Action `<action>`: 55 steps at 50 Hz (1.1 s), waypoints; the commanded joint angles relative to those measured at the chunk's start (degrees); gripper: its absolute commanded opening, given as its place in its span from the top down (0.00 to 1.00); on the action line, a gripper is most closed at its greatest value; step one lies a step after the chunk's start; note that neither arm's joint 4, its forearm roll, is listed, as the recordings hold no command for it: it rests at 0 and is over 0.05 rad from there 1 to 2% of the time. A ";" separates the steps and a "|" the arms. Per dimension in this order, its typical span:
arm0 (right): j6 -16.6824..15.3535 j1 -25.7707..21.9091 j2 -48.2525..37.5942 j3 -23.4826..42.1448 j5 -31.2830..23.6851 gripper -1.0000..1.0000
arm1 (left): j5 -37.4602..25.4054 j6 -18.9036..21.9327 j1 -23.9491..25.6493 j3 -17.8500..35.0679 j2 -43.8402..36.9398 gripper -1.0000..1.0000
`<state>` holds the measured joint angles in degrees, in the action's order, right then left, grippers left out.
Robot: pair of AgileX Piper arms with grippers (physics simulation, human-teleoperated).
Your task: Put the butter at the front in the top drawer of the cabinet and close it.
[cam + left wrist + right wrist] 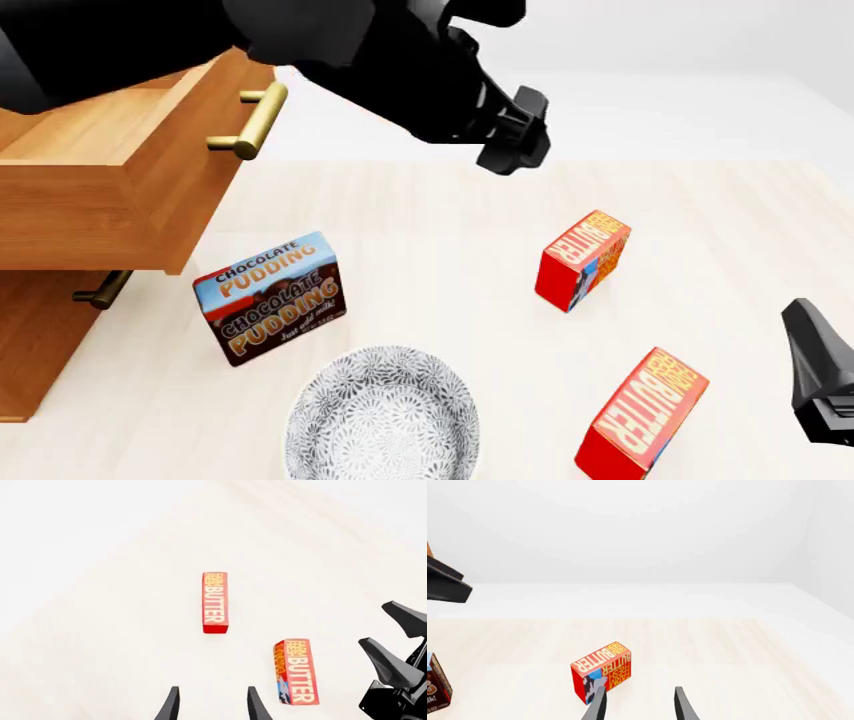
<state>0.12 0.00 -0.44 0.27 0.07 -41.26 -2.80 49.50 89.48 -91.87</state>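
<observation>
Front butter (642,412) lies on table (441,230) nr bottom-right, free of both arms, twin box (583,259) farther back, top drawer (127,165) pulled out, left gripper (212,703) & right gripper (639,703) fingers apart, empty.

Setting: we read this as a simulated tabletop test scene, not a lived-in room.
Surface: we see a pale, faintly grained wooden table (441,230) running to a straight far edge.
Backdrop: beyond it we find only flat, featureless white-grey walls, evenly lit.
Furniture: a honey-brown wooden cabinet with brass bar handles (54,330) stands at the left, its top drawer (120,190) pulled out.
Groceries: two red cartons lettered "BUTTER" (583,258) (643,412) and a brown-and-blue "Chocolate Pudding" box (271,297) suggest a kitchen theme.
Tableware: a grey-patterned round bowl (383,417) sits near the pudding box.
Rendering: the surfaces look clean and computer-drawn to us.
</observation>
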 commanded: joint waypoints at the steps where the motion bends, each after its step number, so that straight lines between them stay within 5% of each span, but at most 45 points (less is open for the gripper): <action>1: -0.03 -0.01 0.06 -0.05 -0.01 0.00 | 3.36 -1.87 2.65 2.09 -6.38 0.00; 55: -0.04 0.01 0.07 -0.05 -0.01 0.00 | 8.83 -7.47 -0.38 8.08 -22.42 0.00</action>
<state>0.12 0.00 -0.44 0.27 0.07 -33.04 -9.42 49.37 96.26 -111.54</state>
